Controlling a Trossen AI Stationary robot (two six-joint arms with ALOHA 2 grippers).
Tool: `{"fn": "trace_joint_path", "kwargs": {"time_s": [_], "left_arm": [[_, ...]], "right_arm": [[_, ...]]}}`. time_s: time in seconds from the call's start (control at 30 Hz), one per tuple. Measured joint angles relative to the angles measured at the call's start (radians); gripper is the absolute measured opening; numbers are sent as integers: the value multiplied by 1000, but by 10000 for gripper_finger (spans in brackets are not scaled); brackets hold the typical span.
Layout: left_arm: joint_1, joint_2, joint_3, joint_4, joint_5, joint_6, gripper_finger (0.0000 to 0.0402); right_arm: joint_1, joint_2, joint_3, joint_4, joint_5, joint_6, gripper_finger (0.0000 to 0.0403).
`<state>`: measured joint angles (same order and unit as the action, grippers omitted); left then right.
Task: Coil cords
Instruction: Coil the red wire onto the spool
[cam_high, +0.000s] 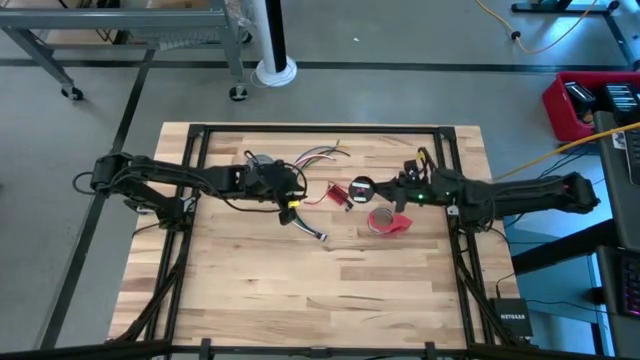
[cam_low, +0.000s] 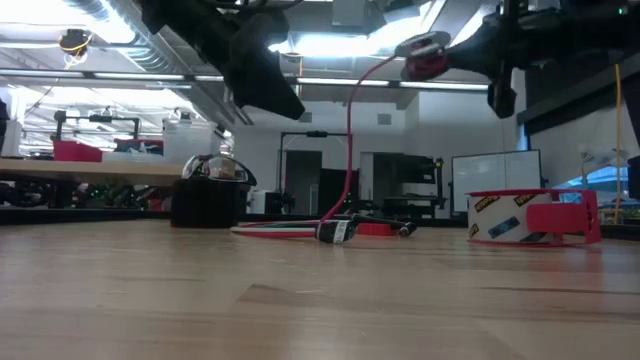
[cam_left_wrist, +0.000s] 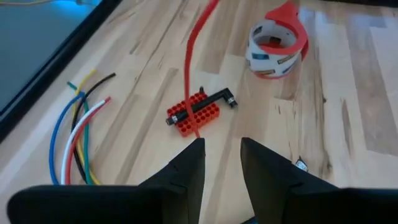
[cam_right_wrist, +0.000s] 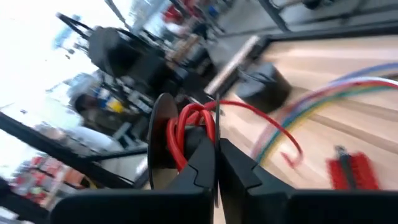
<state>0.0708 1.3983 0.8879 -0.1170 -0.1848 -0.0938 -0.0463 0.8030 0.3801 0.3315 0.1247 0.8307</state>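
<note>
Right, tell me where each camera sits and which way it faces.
High: overhead, straight down on the table; both arms show.
Low: at tabletop height, looking level into the room; arms overhead.
Left wrist: looks past the left gripper at the red block.
Right wrist: past the right gripper, shut on the rim of the red cord's spool.
All four show the red cord.

Red cord (cam_right_wrist: 186, 134) coil raised, tail trailing to table.

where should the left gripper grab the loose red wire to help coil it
Best guess: take the red wire on its free raised stretch above the red block, coming from the side with the fingers across it. There it hangs clear of the table, so the open left gripper can close around it. Its upper end is already wound on the spool in the shut right gripper.
</note>
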Motion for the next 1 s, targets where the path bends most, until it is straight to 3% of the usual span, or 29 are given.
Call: {"fn": "trace_joint_path", "kwargs": {"time_s": [0.2,0.33,0.6,1.0], "left_arm": [[1,19,0,33,-44,-12,97],[-1,80,0,191,-104,-10,97],[-1,243,0,475,-105,17,98],[-3,309,0,568,-193,10,98]], "right_arm": [[0,30,-26,175,9,-28,7],[0,86,-26,244,14,-49,7],[0,205,-26,358,3,-53,7],[0,224,-26,382,-31,-55,7]]}}
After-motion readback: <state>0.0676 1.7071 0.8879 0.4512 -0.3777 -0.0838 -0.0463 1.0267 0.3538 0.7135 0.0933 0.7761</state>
